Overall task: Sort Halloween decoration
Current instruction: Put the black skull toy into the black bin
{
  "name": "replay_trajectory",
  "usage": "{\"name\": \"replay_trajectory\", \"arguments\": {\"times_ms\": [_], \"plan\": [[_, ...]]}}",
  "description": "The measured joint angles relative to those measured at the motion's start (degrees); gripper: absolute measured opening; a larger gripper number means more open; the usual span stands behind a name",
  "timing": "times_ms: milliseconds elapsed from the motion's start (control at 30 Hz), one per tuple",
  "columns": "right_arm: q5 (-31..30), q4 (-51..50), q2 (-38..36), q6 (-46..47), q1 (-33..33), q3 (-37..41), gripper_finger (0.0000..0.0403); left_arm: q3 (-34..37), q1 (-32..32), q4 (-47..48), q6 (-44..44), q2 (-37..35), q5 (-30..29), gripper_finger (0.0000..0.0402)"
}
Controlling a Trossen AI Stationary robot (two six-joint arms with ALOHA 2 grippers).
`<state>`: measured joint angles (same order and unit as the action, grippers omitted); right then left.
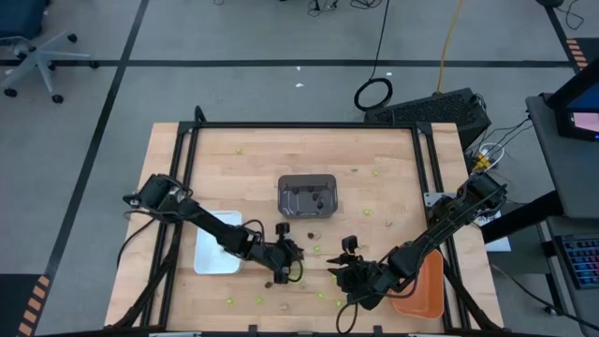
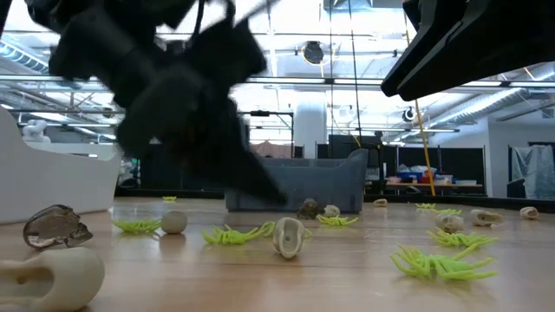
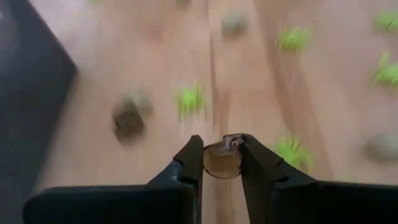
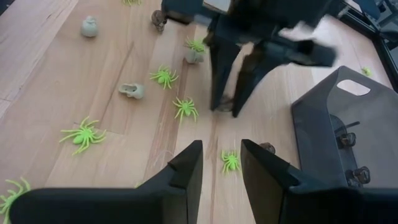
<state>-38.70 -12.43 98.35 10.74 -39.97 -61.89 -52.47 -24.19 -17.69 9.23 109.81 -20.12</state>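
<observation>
Much of what you see through the left wrist camera is smeared: the lime-green plastic spiders (image 3: 189,99) and pale tan skull-like trinkets (image 3: 234,23) on the wooden table (image 3: 261,81) are only blurs. What reads clearly is the left gripper (image 3: 222,157), its two dark fingers pinching a small dark brown-black translucent trinket (image 3: 221,160) between their tips. It looks rounded, so you cannot tell its long axis or which way it faces.

From above, that gripper sits near the table's front middle, between the white tray (image 1: 217,244) and the right gripper (image 1: 354,277), and the trinket is too small to make out there.

The right gripper hovers with fingers spread and nothing between them, over a green spider (image 4: 231,162). The dark grey tray (image 1: 307,195) stands behind both; the orange tray (image 1: 423,285) is partly hidden under the right arm.
</observation>
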Motion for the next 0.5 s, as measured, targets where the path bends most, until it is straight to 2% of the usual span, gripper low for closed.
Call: {"name": "replay_trajectory", "arguments": {"times_ms": [167,500], "plan": [[0.0,0.0,0.0,-0.1,0.0,0.0,0.0094,-0.1,-1.2,-0.1,-12.2,-5.0,-3.8,0.0066],[0.0,0.2,0.0,0.0,0.0,0.0,0.0094,-0.2,-5.1,-1.4,-50.8,-11.3,-14.6,0.0069]]}}
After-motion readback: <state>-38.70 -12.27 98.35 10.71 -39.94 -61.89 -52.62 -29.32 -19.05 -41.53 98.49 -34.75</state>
